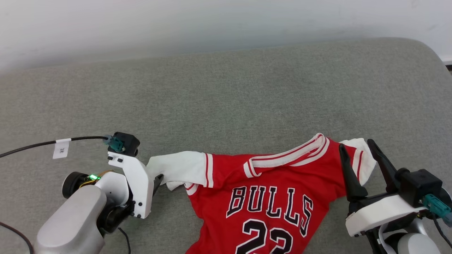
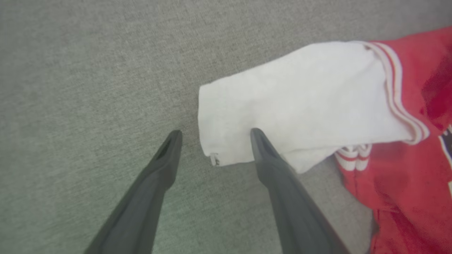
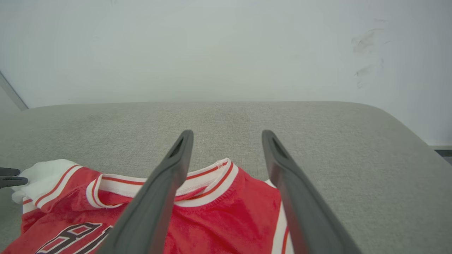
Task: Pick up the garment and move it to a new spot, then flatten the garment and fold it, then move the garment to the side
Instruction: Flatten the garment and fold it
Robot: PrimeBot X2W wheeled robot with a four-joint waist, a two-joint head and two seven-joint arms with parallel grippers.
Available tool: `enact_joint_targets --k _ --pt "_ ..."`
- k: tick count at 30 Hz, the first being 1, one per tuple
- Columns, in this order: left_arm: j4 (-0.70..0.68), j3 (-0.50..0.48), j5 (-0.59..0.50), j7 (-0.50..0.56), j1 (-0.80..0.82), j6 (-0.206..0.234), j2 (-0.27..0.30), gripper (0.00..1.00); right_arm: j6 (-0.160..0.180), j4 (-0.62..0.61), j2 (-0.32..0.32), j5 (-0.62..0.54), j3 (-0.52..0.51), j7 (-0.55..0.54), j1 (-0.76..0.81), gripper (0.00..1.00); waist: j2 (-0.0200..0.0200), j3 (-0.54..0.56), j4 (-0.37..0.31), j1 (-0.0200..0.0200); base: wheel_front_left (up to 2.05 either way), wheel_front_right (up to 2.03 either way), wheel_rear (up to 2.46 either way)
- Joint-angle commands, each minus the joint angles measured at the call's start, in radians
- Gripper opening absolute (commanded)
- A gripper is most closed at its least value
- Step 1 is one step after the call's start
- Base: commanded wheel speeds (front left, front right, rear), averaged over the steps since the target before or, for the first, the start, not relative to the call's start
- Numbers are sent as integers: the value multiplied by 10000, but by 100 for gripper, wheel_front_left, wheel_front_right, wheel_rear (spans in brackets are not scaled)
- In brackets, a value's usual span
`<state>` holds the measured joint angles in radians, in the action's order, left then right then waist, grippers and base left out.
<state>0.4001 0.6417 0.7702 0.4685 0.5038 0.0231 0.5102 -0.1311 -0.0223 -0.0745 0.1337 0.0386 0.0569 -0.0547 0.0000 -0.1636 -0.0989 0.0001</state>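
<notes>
- While the garment (image 1: 268, 176) lies face-up but rumpled, flattening looks unfinished; folding and setting aside remain.
- Left tool (image 2: 215, 133) gapes empty at the white sleeve (image 2: 300, 102).
- Right tool (image 1: 356, 144) likewise gapes empty.

Big grey fabric pad (image 1: 226, 98) w/ a rounded corner on the right. Plain white wall (image 3: 226, 46) behind it, w/ a few scuffs (image 3: 365, 38).

The garment (image 1: 268, 176) runs off the head view's bottom edge.
</notes>
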Motion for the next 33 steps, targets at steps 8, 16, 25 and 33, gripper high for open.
enact_joint_targets --k 8,16,25,33 --pt "732 781 489 2595 51 -333 222 100 7 373 127 208 133 304 -287 100 0 -575 -628 -1 0 0 0" --pt "366 559 539 2069 -43 4 -71 0 5 621 165 334 14 369 -361 100 0 -543 -559 -1 0 0 0" --pt "-606 -144 -201 -384 -55 841 90 0 5 782 -151 803 -426 -23 -269 100 0 -144 179 -1 0 0 0" --pt "-2116 -841 -510 -1802 -637 1753 464 0 5 1582 -1031 1891 -1248 -1102 -252 100 0 -130 890 -1 0 0 0"
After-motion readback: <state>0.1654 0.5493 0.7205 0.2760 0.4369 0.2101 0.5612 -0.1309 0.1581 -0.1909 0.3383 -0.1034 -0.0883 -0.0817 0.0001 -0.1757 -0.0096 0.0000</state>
